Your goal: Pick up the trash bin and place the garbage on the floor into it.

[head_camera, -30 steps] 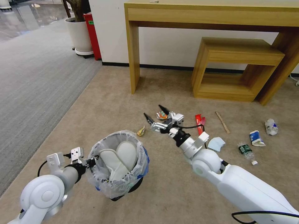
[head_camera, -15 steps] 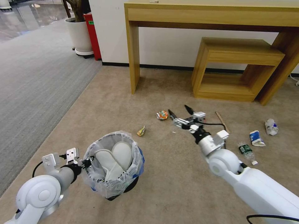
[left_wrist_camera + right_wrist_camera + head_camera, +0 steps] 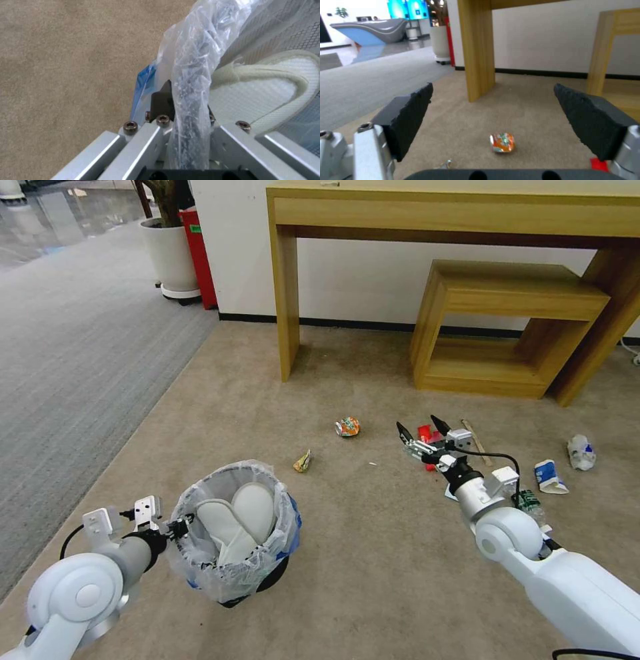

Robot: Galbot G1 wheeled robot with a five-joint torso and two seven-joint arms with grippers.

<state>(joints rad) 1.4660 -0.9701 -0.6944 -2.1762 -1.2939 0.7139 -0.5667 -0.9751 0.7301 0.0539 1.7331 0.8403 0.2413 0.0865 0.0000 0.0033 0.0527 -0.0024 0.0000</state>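
L gripper clamped on trash bin rim, slippers inside. R gripper wide apart over red wrapper, near can.

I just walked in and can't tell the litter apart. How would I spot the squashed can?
Start at the left leg of the tall wooden table and look down the beige carpet towards the robot. The squashed can lies alone there, left of the red wrapper; it alone is orange and shiny.
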